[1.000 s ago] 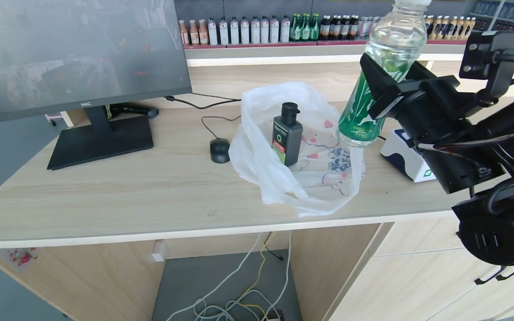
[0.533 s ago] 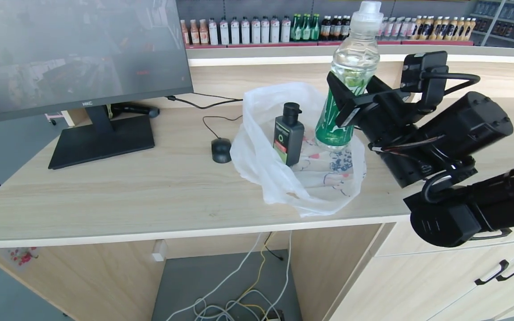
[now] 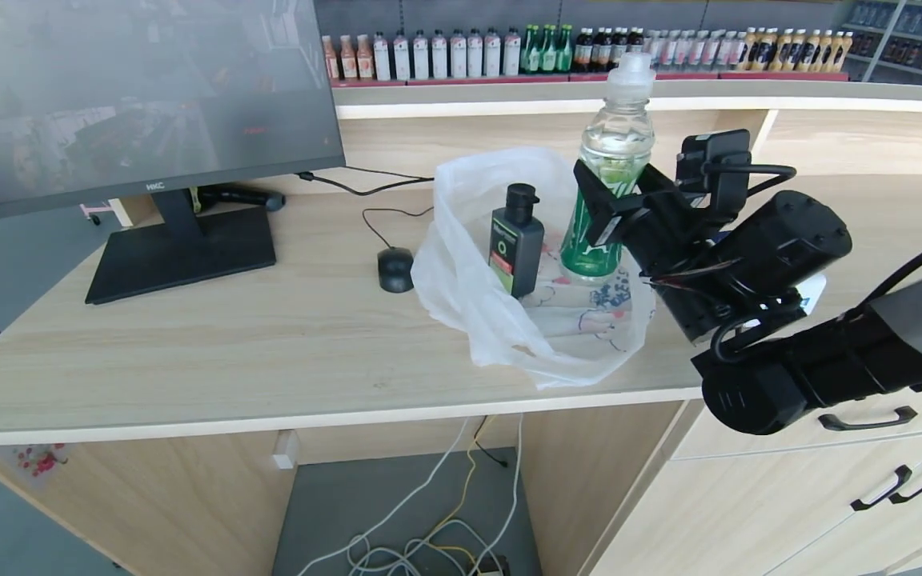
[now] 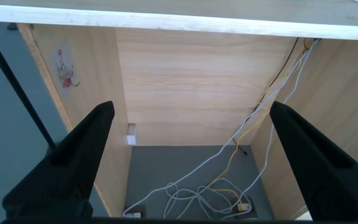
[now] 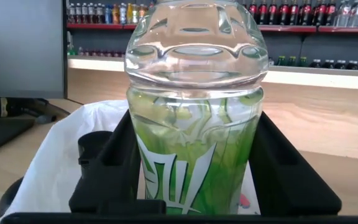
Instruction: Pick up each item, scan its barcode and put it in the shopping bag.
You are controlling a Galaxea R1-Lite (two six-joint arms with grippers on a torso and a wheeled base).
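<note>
My right gripper is shut on a clear water bottle with a green label and white cap. It holds the bottle upright, its base down inside the white plastic shopping bag on the counter. A dark pump bottle stands in the bag just left of it. The right wrist view has the water bottle close up between the black fingers, with the bag behind. My left gripper hangs open below the counter edge, facing the cabinet panel and floor cables.
A monitor on a black stand sits at the counter's left, with a black mouse and its cable beside the bag. A white device lies behind my right arm. Shelves of bottles line the back wall. Drawers sit below right.
My right arm has carried the water bottle leftward and down, from above the counter's right side into the bag beside the pump bottle. The left gripper's earlier state is not shown.
</note>
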